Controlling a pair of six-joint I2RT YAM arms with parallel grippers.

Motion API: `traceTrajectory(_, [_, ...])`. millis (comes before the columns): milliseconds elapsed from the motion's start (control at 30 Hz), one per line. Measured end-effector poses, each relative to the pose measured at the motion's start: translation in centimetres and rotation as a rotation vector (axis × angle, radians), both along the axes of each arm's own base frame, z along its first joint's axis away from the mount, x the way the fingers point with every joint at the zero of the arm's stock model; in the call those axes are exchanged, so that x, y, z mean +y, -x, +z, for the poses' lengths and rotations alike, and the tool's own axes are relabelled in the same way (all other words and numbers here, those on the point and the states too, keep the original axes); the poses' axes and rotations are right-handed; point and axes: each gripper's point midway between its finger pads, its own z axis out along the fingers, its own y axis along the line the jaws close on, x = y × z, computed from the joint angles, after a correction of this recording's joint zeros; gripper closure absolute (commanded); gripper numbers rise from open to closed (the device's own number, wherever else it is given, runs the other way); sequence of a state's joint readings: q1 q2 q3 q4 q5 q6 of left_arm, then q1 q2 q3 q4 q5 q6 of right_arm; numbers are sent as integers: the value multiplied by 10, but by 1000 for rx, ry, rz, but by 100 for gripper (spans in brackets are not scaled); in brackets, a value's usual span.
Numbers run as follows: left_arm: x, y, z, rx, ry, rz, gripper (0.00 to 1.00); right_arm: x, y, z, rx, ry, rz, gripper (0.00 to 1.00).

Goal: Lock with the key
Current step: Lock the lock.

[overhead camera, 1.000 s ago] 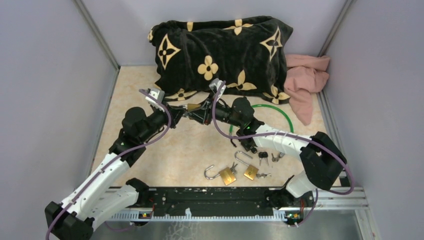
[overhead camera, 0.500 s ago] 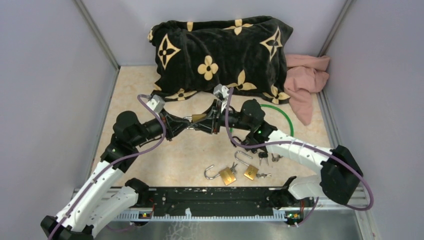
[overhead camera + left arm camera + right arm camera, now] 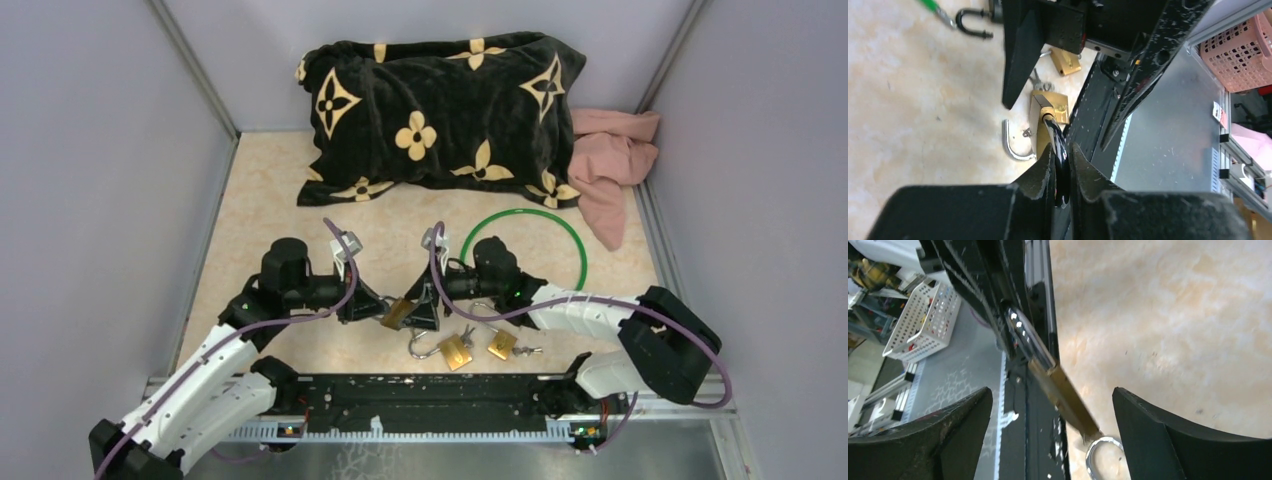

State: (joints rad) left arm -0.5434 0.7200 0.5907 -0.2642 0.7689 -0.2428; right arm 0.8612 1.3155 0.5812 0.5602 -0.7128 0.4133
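My left gripper (image 3: 368, 305) (image 3: 1062, 150) is shut on a silver shackle. The shackle runs into a brass padlock (image 3: 397, 312) (image 3: 1039, 117) held low over the table near the front rail. In the right wrist view the padlock (image 3: 1065, 395) crosses diagonally, the glossy shackle (image 3: 1023, 335) at its upper end and a silver loop (image 3: 1103, 455) at its lower end. My right gripper (image 3: 422, 305) (image 3: 1052, 390) stands open, one finger on each side of the padlock, touching neither side.
An open-shackled brass padlock (image 3: 455, 351) and a second padlock (image 3: 501, 344) with keys lie just right of the grippers. A green ring (image 3: 575, 240) lies behind the right arm. A black patterned pillow (image 3: 440, 100) and a pink cloth (image 3: 610, 160) fill the back. The black rail (image 3: 430, 390) borders the near edge.
Both arms have come from beside the pillow down toward the near rail with the padlock. The right gripper has opened and let go of the padlock; the left still grips the shackle.
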Motion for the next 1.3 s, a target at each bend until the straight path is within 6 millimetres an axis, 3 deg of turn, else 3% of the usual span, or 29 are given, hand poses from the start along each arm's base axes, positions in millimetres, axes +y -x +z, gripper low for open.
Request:
traceTrajectory(100, [3,5,-18,68,-34,5,100,-10,10,-22,49,37,17,10])
traceTrajectory(267, [2,6,-15,40,-31,-18,100,-28,12,-33,55,54,1,14])
traceTrajectory(467, [0,7,18,-141,-2,-106,100,-43,7,-19,-89,-12,-81,26])
traceTrajectory(567, [-2,13,37,-216,36,-162,100,-47,7,-21,-163,-53,-101,26])
traceTrajectory(767, [-3,19,46,-250,63,-213,100,-38,11,-15,-286,-102,-65,37])
traceTrajectory(867, [-3,21,46,-253,65,-223,100,-31,13,-9,-311,-117,-39,52])
traceTrajectory(1000, [-3,21,46,-259,66,-227,100,-27,17,-4,-327,-132,-11,61])
traceTrajectory(1133, [-3,21,46,-260,67,-231,100,-25,21,-8,-314,-125,11,78])
traceTrajectory(1300, [-3,20,47,-268,69,-227,100,-21,24,-5,-306,-130,32,83])
